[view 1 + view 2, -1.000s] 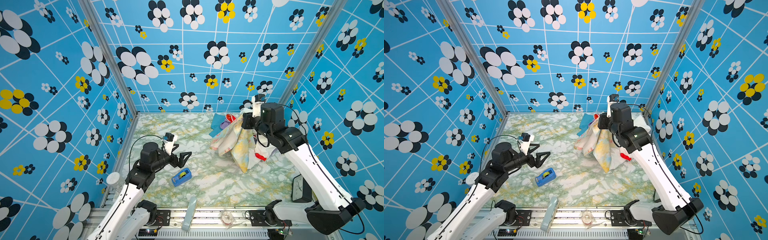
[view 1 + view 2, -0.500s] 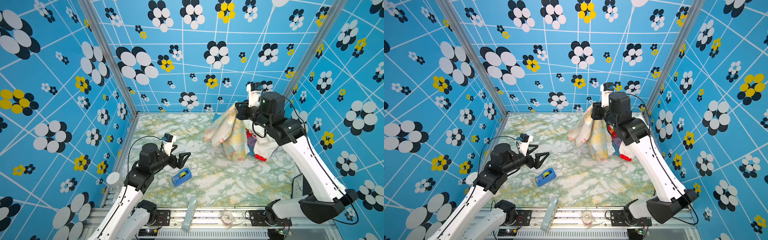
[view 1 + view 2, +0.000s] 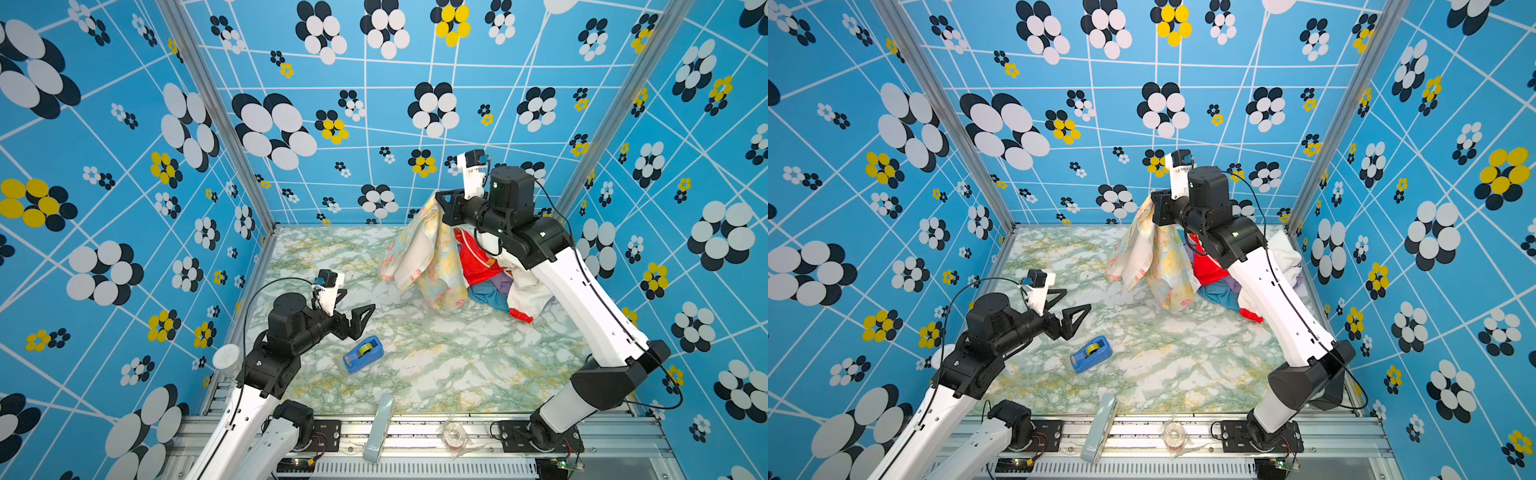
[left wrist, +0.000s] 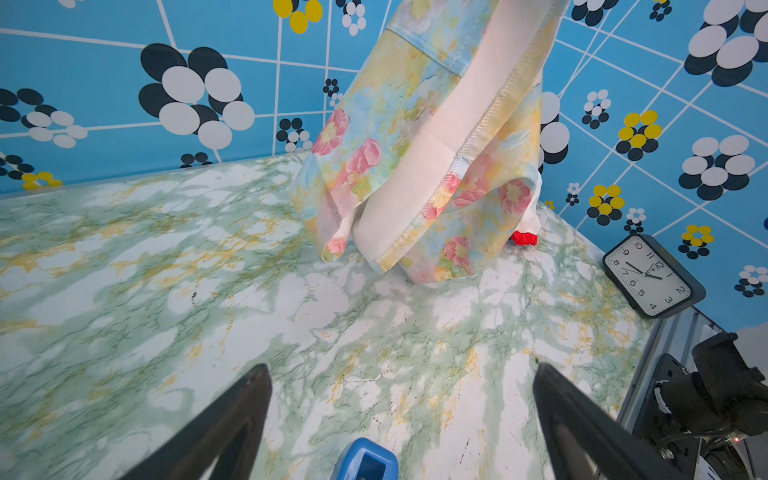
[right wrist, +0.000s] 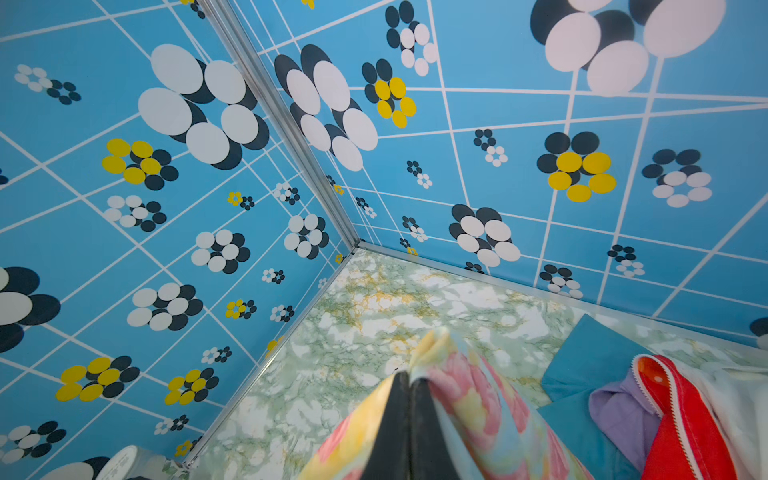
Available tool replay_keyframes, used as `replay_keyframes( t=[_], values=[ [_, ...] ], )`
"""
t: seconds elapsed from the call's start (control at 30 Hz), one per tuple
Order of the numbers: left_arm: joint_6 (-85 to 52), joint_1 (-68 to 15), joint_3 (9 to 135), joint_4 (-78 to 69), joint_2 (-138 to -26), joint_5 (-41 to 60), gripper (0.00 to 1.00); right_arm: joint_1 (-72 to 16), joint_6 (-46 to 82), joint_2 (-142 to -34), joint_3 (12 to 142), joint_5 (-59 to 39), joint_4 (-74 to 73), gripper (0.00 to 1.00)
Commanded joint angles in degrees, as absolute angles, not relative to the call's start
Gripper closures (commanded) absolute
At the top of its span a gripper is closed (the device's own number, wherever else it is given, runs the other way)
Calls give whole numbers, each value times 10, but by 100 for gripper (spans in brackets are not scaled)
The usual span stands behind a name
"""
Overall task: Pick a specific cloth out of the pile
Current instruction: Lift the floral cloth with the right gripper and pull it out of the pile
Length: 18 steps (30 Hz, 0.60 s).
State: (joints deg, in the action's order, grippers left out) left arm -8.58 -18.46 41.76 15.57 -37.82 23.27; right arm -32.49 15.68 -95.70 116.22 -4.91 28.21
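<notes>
The cloth (image 3: 432,253) (image 3: 1158,257), pale yellow with pink flowers and light blue patches, hangs in long folds from my right gripper (image 3: 438,199) (image 3: 1154,199), which is shut on its top edge high near the back wall. In the right wrist view the black fingers (image 5: 395,415) are pressed together with the cloth (image 5: 469,399) draped over them. The lower hem of the cloth (image 4: 415,145) reaches the marbled table. The pile (image 3: 498,282) (image 3: 1221,278) of red, teal, lilac and white pieces lies just right of it, under my right arm. My left gripper (image 3: 361,309) (image 4: 401,370) is open and empty, low at the left.
A blue tape dispenser (image 3: 362,353) (image 4: 365,461) lies just in front of my left gripper. A black clock (image 4: 648,276) leans on the right wall. A pale grey-blue bar (image 3: 379,424) and a clear tape roll (image 3: 453,434) rest on the front rail. A white lid (image 3: 226,357) sits by the left wall.
My right gripper has risen and moved left toward the back wall, drawing the flowered cloth up off the pile. The left arm has moved only slightly.
</notes>
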Motion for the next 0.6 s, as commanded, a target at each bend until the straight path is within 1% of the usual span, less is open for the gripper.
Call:
replay_keyframes(
  t=[0.0,0.17,0.4,0.57],
  values=[
    [-96,-189,427,162,-368,222,1,-336,153,-1001,1227,-78,249,100],
    [-100,-189,424,173,-354,210,1,-350,166,-1103,1345,-114,274,100],
    [-88,-189,426,205,-319,174,1,-378,200,-1279,1581,-171,322,100],
    [-85,-190,421,217,-294,155,1,-387,263,-1320,1587,-232,233,100]
  ],
)
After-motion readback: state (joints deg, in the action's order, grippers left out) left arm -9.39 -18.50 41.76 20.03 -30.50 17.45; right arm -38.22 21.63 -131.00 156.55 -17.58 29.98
